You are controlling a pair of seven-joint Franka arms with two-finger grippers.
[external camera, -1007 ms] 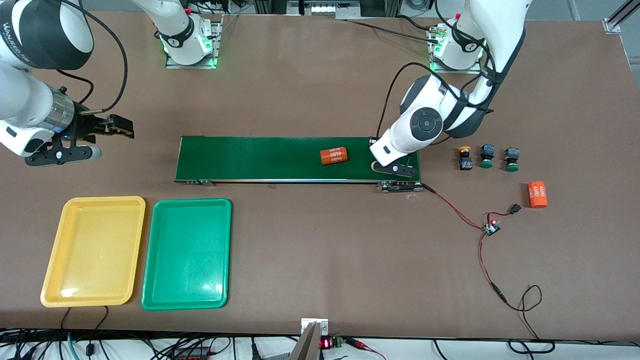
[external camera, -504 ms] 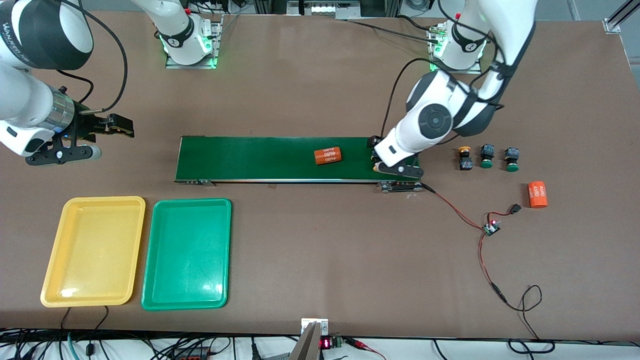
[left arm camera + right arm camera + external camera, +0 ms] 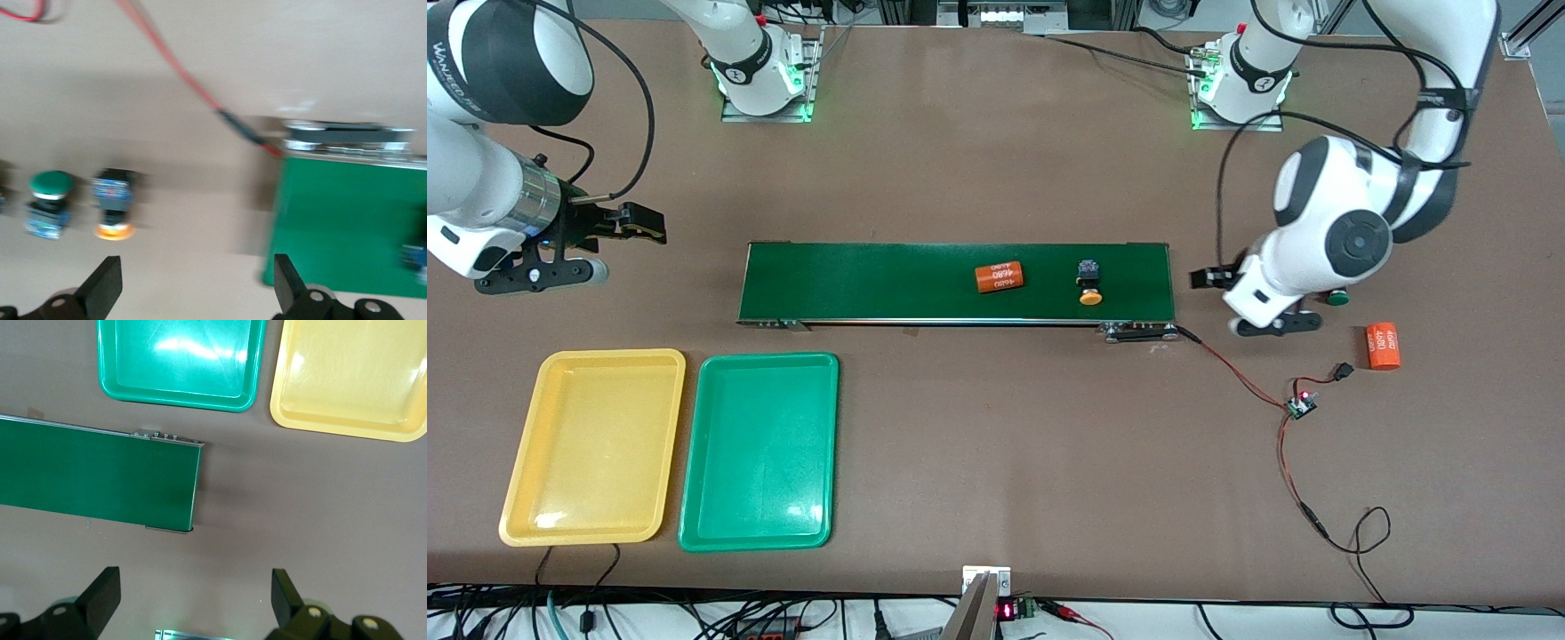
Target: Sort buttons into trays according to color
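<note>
Fingers of the left gripper spread wide, nothing between them, hanging over bare table just off the belt's end near the left arm, with two buttons in its wrist view: a green-capped one and a yellow-capped one, both lying on their sides, black blocky bodies, round domed caps. From the front, the arm's wrist covers most of that group; only a green cap peeks out. Right gripper also wide open and empty, waiting over the table past the belt's other end. Belt a long flat dark-green strip with a metal edge; on it a yellow button, cap toward the camera, and beside it an orange cylinder with white print, lying on its side. Second cylinder on the table toward the left arm's end. Yellow tray and green tray, glossy shallow plastic with rounded corners, side by side, nearer the camera than the belt, both empty. Red wire runs from the belt to a small circuit board.
</note>
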